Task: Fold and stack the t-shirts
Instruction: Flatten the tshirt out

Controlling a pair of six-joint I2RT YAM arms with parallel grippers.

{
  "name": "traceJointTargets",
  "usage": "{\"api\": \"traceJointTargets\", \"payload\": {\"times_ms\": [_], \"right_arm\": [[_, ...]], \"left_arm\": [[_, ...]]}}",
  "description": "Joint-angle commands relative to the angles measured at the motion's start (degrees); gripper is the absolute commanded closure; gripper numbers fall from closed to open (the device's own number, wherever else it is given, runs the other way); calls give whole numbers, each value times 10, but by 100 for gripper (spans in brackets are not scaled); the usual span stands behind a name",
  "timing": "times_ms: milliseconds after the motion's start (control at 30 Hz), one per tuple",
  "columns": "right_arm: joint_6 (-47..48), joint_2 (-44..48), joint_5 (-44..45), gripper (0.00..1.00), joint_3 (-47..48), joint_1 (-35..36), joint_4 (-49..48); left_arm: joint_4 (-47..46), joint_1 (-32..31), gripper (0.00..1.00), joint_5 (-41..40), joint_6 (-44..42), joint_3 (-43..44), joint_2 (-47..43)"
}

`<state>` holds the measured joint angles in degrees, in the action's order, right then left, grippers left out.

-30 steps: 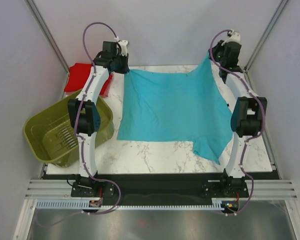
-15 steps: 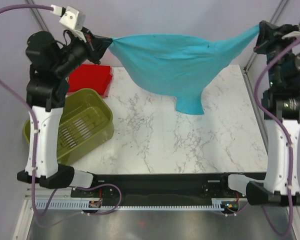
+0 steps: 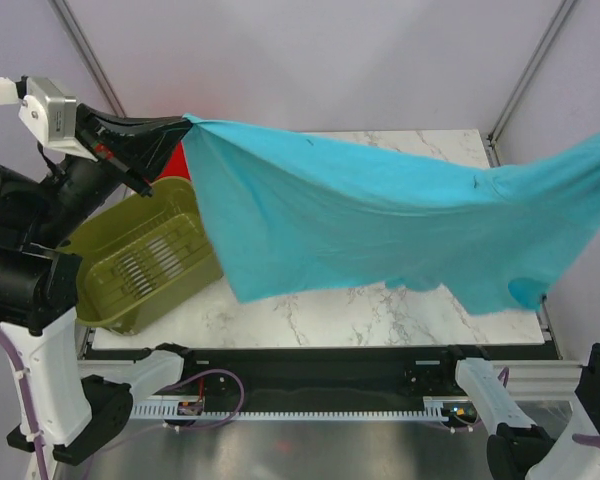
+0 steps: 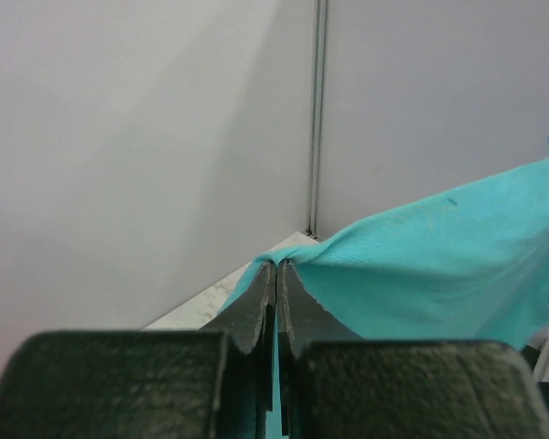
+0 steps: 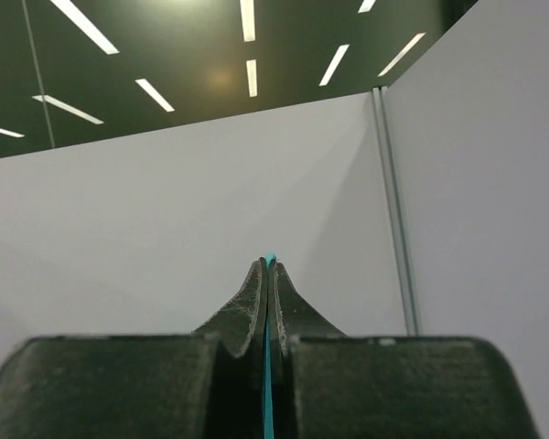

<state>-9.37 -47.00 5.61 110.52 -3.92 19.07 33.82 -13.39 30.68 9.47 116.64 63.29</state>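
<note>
The left fingers [image 4: 267, 283] are clenched flat together on a corner of the turquoise shirt [image 4: 439, 265]. The cloth bunches at their tips and a thin turquoise strip runs down the slit between them. In the top view these fingers [image 3: 170, 128] are raised at about 10 o'clock and point toward 3 o'clock, with the shirt [image 3: 380, 220] fanning out from their tips.

The right fingers [image 5: 256, 293] are also pressed tight, and only a fine turquoise line of cloth [image 5: 269, 366] shows in the seam, with a speck at the tips. They are outside the top view, where the shirt runs off the edge at 3 o'clock.

Held at both ends, the shirt hangs as one wide sheet in the air over the desk [image 3: 420, 140], sagging in the middle. Its lower edge droops toward 6 o'clock, and one sleeve dangles at about 4 o'clock. Whether any of it brushes the desk cannot be told.

Just below the left fingers, at 10 o'clock, a small patch of the red shirt [image 3: 178, 160] shows, the rest hidden by the left gripper and the hanging cloth. The basket [image 3: 130, 270] sits tilted at 8 o'clock, at the desk's left edge, with the shirt's low corner hanging in front of its right side.
</note>
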Motion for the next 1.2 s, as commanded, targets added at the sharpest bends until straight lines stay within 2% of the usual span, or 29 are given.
{"api": "traceJointTargets", "payload": {"times_ms": [0, 100, 233, 333, 400, 433, 467, 533, 633, 667, 700, 800, 933, 1167], "right_arm": [[43, -54, 48, 100, -13, 0, 33], [68, -118, 62, 100, -33, 0, 10], [69, -200, 30, 100, -104, 0, -54], [59, -249, -28, 100, -208, 0, -156], [38, -288, -68, 100, -302, 0, -309], [30, -306, -79, 100, -328, 0, -309], [20, -326, -87, 100, -364, 0, -369], [-3, -405, -111, 100, -380, 0, -413], [-30, -533, -145, 100, -350, 1, -481], [-35, -599, -154, 100, -332, 1, -486], [-38, -630, -172, 100, -313, 2, -489], [-39, -739, -186, 100, -220, 10, -472], [-26, -833, -195, 100, -86, 24, -419], [-12, -943, -176, 100, 43, 57, -366]], "left_arm": [[-5, -1, 98, 11, 25, -24, 31], [-5, -1, 98, 2, 7, -45, 66], [-5, -1, 98, -38, -24, -71, 148], [-5, -1, 98, -62, -47, -88, 231], [-5, -1, 98, -81, -64, -91, 299], [-5, -1, 98, -89, -70, -90, 322], [-6, 0, 98, -100, -83, -87, 372], [-4, 6, 98, -128, -92, -71, 420], [-4, 22, 98, -149, -85, -36, 525], [-4, 26, 98, -151, -87, -26, 549], [-3, 28, 98, -156, -89, -2, 598], [2, 30, 98, -174, -94, 40, 668], [3, 32, 98, -206, -114, 68, 713], [4, 33, 98, -219, -120, 108, 748]]}}
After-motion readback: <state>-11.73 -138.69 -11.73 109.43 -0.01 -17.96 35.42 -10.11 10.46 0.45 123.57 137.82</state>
